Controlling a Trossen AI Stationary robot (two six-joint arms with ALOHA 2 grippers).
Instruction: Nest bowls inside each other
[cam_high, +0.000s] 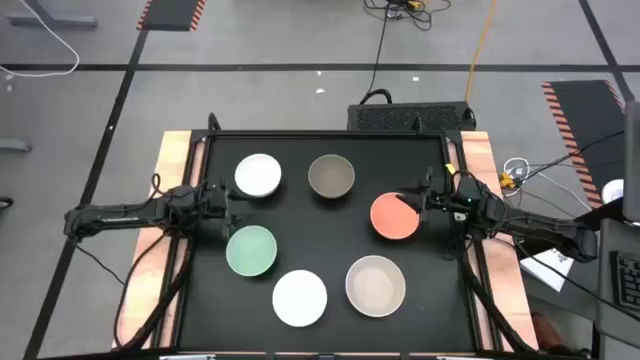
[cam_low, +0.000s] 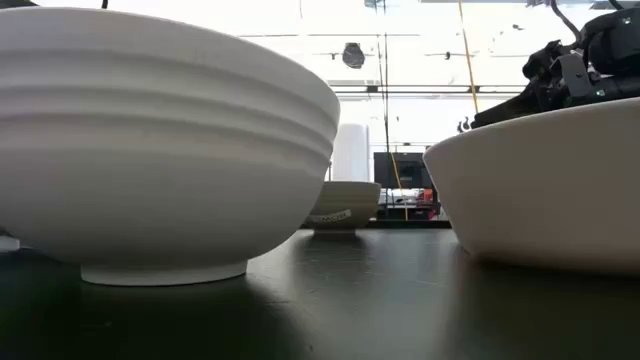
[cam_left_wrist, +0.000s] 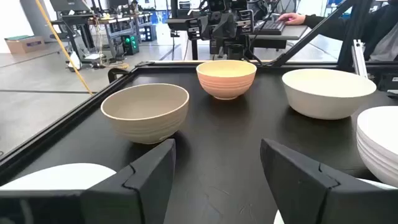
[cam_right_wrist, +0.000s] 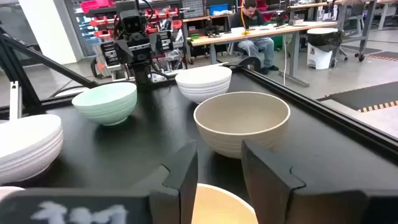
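Note:
Six bowls stand apart on the black table (cam_high: 210, 310), each on its foot: white (cam_high: 258, 175), olive-grey (cam_high: 331, 176), orange-coral (cam_high: 394, 216), mint green (cam_high: 251, 250), white (cam_high: 300, 298) and beige (cam_high: 376, 285). My left gripper (cam_high: 225, 203) is open and empty between the far white bowl and the mint bowl; in its wrist view (cam_left_wrist: 217, 180) the fingers stand wide apart. My right gripper (cam_high: 412, 203) is open at the orange bowl's right rim; in its wrist view (cam_right_wrist: 219, 171) the rim (cam_right_wrist: 224, 202) shows between the fingers. My right gripper comes at the orange bowl from the table's right, its two fingers (cam_right_wrist: 267, 177) standing on either side of a stretch of the rim (cam_right_wrist: 214, 193). The bowl stands on the table. Whether the fingers touch the rim, I cannot tell.
The table has a raised edge (cam_right_wrist: 323, 121) and wooden strips (cam_high: 180, 160) at its sides. In the low view the near white bowl (cam_low: 160, 150) and the beige bowl (cam_low: 540, 190) fill the foreground. A person sits at a desk (cam_right_wrist: 252, 25) beyond the table.

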